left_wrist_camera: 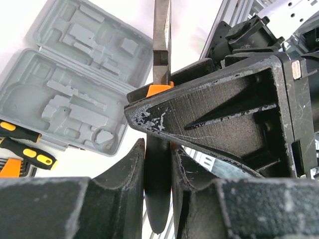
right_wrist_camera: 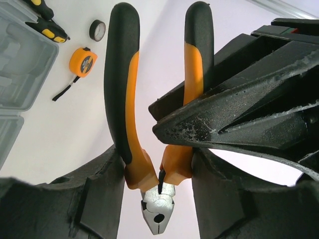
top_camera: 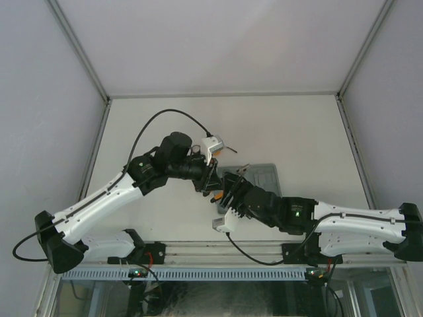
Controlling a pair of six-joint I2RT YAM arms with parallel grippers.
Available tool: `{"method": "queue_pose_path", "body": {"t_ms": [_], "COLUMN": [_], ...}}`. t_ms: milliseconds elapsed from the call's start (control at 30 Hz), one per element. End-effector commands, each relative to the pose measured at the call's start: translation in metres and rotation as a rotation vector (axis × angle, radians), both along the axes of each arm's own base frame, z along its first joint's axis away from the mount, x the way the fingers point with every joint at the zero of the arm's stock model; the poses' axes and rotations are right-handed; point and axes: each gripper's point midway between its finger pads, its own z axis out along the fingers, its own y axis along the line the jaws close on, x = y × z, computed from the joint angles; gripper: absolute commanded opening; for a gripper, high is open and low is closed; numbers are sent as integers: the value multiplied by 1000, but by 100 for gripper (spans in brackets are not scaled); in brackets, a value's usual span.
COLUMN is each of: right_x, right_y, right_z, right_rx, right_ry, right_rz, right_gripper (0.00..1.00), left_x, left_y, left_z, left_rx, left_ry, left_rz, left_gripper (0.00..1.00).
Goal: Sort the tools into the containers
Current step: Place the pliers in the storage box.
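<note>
The orange-and-black pliers (right_wrist_camera: 130,99) are held in the air between both grippers. My right gripper (right_wrist_camera: 157,162) is shut on the orange shoulders just above the steel head. My left gripper (left_wrist_camera: 158,149) is shut on one black handle (left_wrist_camera: 158,184), seen edge-on. In the top view the two grippers (top_camera: 210,179) (top_camera: 226,193) meet at the table's centre, beside the open grey tool case (top_camera: 264,175). The case (left_wrist_camera: 75,84) lies open with its recesses bare. Two screwdrivers (left_wrist_camera: 25,144), the orange hex-key set (left_wrist_camera: 10,169), the tape measure (right_wrist_camera: 82,62) and the black ring (right_wrist_camera: 97,30) lie on the table.
The white table (top_camera: 165,132) is bounded by grey walls at the back and sides. A slotted metal rail (top_camera: 198,272) runs along the near edge by the arm bases. In the top view the arms hide most of the loose tools.
</note>
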Motion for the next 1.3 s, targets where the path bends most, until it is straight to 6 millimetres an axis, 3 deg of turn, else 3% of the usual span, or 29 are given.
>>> {"method": "queue_pose_path", "body": {"t_ms": [0, 167, 300, 567, 800, 1000, 1133, 1267], "right_x": [-8, -11, -12, -17, -17, -16, -6, 5], "right_y": [-2, -11, -15, -25, -36, -55, -70, -79], "right_z": [37, 28, 26, 33, 59, 72, 84, 81], "right_rx": [166, 165, 170, 365, 913, 1273, 1623, 1936], "right_ry": [14, 71, 90, 251, 611, 821, 1021, 1284], "right_rz": [0, -22, -33, -106, -289, -390, -504, -632], "right_gripper": [48, 64, 71, 75, 73, 71, 68, 65], "left_x": [16, 16, 17, 22, 32, 39, 42, 46], "left_y": [5, 7, 8, 13, 23, 32, 38, 44], "left_z": [22, 26, 25, 29, 43, 55, 61, 70], "left_rx": [-46, -60, -58, -57, -107, -163, -211, -256], "left_ry": [-88, -102, -104, -135, -203, -252, -277, -308], "left_rz": [85, 94, 97, 138, 215, 287, 341, 391], "left_gripper": [0, 0, 0, 0, 0, 0, 0, 0]}}
